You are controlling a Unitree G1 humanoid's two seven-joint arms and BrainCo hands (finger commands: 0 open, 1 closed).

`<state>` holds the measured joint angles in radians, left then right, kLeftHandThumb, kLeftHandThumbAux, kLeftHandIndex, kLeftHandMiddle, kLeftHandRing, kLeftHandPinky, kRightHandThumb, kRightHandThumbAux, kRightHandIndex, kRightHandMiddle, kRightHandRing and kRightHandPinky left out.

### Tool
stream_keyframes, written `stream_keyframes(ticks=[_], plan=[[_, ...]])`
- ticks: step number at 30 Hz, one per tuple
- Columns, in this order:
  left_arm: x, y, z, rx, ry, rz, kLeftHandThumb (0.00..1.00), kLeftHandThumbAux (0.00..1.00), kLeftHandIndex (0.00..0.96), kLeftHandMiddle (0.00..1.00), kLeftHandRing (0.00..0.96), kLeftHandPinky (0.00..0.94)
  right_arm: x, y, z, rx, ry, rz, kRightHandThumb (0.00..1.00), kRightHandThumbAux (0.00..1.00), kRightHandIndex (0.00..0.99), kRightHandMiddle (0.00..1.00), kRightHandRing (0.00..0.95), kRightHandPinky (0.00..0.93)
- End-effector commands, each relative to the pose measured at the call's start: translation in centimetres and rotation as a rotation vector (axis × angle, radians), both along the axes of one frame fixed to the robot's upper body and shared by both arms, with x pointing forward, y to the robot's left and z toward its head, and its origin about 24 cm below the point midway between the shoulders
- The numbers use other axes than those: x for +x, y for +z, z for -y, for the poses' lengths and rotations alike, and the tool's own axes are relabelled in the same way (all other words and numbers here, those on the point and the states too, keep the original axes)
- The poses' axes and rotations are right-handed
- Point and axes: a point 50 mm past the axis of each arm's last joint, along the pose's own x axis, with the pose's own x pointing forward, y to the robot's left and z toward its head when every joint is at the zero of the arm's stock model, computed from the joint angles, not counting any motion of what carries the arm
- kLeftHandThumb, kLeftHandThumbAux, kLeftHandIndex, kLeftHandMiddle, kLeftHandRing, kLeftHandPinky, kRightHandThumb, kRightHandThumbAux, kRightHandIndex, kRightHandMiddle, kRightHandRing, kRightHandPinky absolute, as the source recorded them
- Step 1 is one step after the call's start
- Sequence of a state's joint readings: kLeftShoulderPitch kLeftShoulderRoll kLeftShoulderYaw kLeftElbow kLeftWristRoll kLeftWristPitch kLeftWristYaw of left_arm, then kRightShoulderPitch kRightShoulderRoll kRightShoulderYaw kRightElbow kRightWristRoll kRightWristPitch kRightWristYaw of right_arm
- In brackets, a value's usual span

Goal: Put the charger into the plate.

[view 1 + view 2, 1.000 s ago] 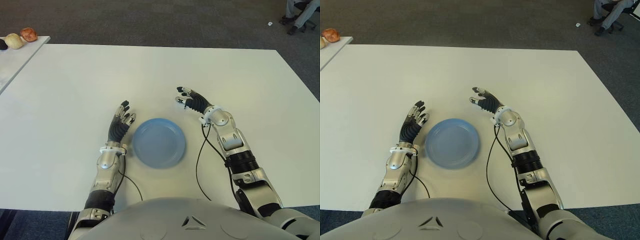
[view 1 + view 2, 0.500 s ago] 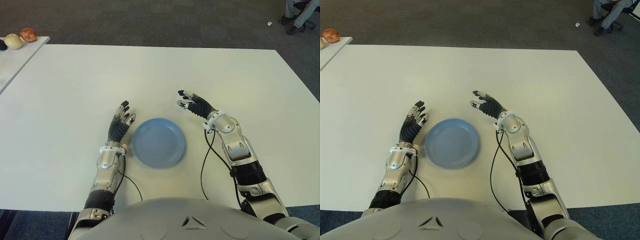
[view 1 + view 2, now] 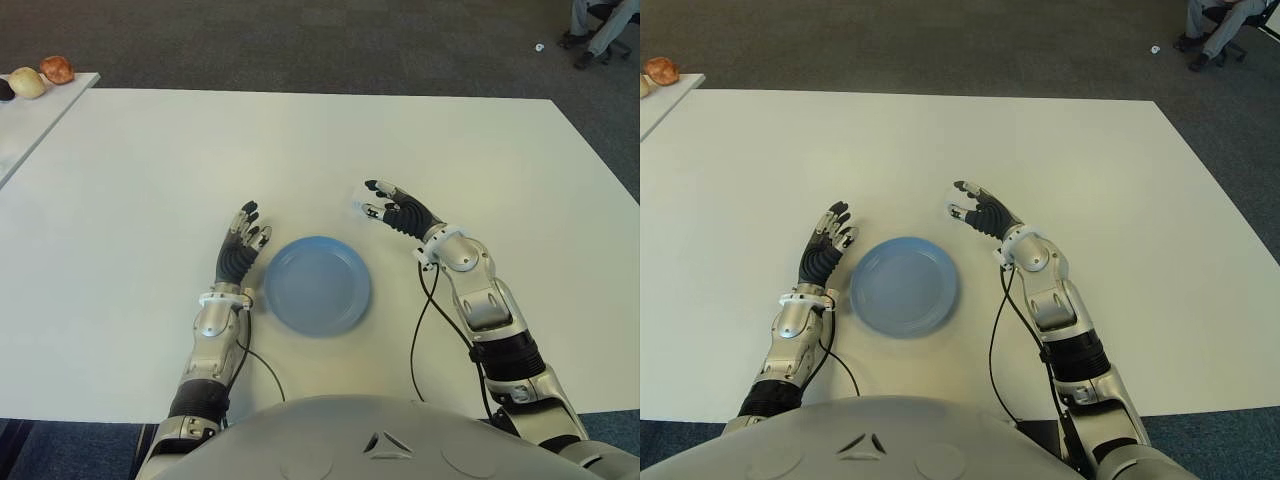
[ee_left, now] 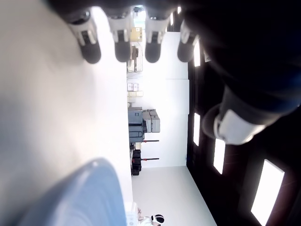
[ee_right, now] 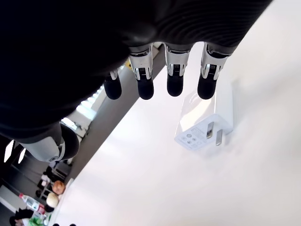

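A white table (image 3: 300, 140) is seen, bordered on its far side by dark grey carpet (image 3: 300, 40). A second white surface (image 3: 30, 115) is set just beside the table's far left corner; three rounded items (image 3: 35, 78), one reddish-brown, one pale, one dark, are placed on it. A seated person's legs (image 3: 600, 25) are noted beyond the table's far right corner, with a small white object (image 3: 540, 46) on the carpet near them.
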<state>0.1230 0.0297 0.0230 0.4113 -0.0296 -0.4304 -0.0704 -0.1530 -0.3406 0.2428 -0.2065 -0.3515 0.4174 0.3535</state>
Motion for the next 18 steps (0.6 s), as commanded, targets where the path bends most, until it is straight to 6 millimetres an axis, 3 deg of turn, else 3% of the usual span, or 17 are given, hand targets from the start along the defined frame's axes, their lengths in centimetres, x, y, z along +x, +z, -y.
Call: stream_keyframes(ticks=[1, 10, 18], plan=[[-2.4, -3.1, -0.2, -0.014, 0.003, -0.194, 0.0, 0.577, 0.0, 0.013, 0.001, 0.015, -0.2, -0.1, 0.2, -0.058, -0.045, 0.114, 0.0, 0.448, 0.0, 0.0, 0.0, 0.001], [-2.4, -3.1, -0.2, -0.012, 0.002, -0.197, 0.0, 0.571, 0.0, 0.012, 0.001, 0.015, 0.4, -0.5, 0.1, -0.189, -0.065, 0.405, 0.09, 0.4, 0.0, 0.0, 0.0, 0.005], [-2.4, -3.2, -0.1, -0.01, 0.003, -0.197, 0.0, 0.566, 0.0, 0.011, 0.0, 0.016, 1.6, -0.7, -0.6, -0.244, -0.038, 0.501, 0.219, 0.319, 0.0, 0.0, 0.0, 0.0]])
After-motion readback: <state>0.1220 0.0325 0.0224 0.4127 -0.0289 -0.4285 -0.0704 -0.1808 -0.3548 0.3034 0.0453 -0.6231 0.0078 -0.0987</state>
